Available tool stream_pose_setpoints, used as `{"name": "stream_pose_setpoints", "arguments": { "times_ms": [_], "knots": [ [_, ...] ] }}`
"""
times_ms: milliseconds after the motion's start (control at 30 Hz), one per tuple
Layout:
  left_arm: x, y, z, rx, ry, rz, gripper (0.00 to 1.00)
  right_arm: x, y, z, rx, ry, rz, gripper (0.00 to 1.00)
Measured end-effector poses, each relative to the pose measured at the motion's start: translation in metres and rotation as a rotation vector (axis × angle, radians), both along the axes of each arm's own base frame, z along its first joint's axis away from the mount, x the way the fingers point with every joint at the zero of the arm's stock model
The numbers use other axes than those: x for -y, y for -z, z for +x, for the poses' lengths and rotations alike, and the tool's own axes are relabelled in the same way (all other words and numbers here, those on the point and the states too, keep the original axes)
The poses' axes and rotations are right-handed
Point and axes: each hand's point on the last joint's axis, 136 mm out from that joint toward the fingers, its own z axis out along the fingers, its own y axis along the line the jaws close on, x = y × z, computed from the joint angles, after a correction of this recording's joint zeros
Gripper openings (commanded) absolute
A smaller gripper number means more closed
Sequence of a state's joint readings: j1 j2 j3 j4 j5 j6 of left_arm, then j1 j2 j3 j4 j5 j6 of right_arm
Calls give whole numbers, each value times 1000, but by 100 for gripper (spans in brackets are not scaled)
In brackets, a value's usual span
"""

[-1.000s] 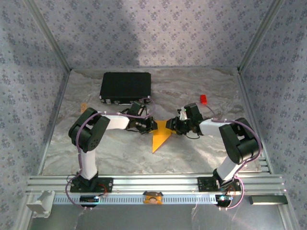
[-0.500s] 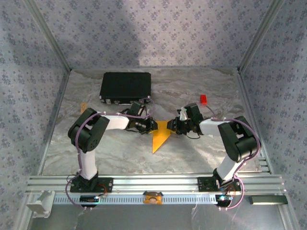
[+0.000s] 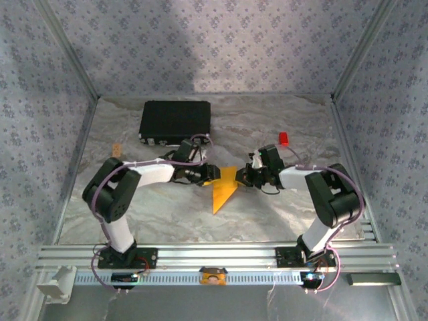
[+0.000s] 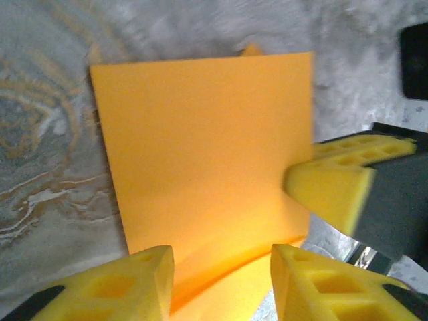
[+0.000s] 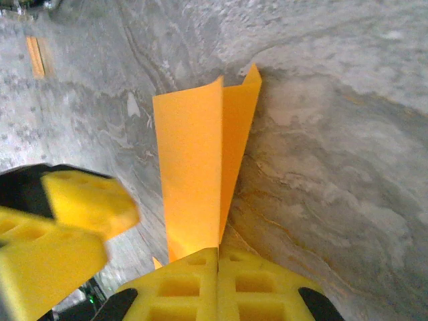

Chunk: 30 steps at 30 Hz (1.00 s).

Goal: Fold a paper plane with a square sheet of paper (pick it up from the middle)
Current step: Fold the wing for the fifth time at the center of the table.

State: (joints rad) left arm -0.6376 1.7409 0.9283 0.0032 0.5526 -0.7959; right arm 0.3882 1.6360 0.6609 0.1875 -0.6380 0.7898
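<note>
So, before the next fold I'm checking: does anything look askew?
Slightly: the bright orange folded paper sheet, pinched upright by the shut right end effector, has two layers whose top corners don't line up.

Left arm (image 3: pixel 112 192), right arm (image 3: pixel 331 197): black joint housings, white link shells, purple cable (image 3: pixel 97 195) looped along each, black base plate (image 3: pixel 134 257). Left gripper (image 4: pixel 219 261), right gripper (image 5: pixel 219 257): blocky yellow fingers, square recesses, black mounts.
</note>
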Motion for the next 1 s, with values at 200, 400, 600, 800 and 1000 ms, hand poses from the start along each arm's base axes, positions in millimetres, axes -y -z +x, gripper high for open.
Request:
{"name": "stream_pose_setpoints", "arguments": {
  "times_ms": [200,400,600,800,1000],
  "knots": [
    [18,-22,-29,216,149,131,50,13,-1,0,-81,167,10,0],
    [28,3,-77,350,346,339,51,17,3,-3,-160,246,28,0],
    [26,13,-82,474,418,518,53,17,-6,0,-159,271,49,0],
    [28,16,-78,570,442,645,53,16,-11,0,-162,282,60,0],
    [28,23,-75,624,452,753,47,16,-11,0,-167,287,63,0]
  ]
}}
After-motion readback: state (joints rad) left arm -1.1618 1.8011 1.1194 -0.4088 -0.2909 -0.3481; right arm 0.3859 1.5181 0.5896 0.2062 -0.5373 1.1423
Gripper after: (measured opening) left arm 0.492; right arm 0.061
